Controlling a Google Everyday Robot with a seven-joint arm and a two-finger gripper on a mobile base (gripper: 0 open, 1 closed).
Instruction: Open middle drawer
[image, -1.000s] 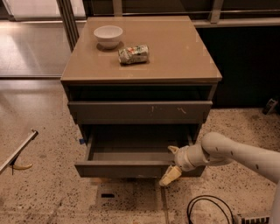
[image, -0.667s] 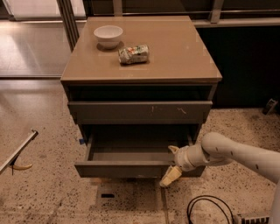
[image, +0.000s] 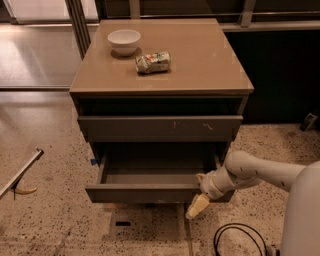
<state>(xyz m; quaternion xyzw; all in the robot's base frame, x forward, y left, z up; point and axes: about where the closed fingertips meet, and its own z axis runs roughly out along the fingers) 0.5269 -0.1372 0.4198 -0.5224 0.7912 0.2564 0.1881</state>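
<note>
A black cable (image: 225, 229) loops on the speckled floor just beside the gripper (image: 197, 205), which hangs at the right end of the middle drawer (image: 150, 192); it is open. That drawer stands pulled out beneath the scratched front (image: 160, 128). Farther back, a white bowl (image: 124, 40) and a crumpled packet (image: 153, 62) sit on the cabinet top (image: 200, 65).

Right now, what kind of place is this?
Probably an office or lab interior: speckled hard floor, a drawer cabinet with a bowl on top. The hand is at the front right of the open middle drawer.
</note>
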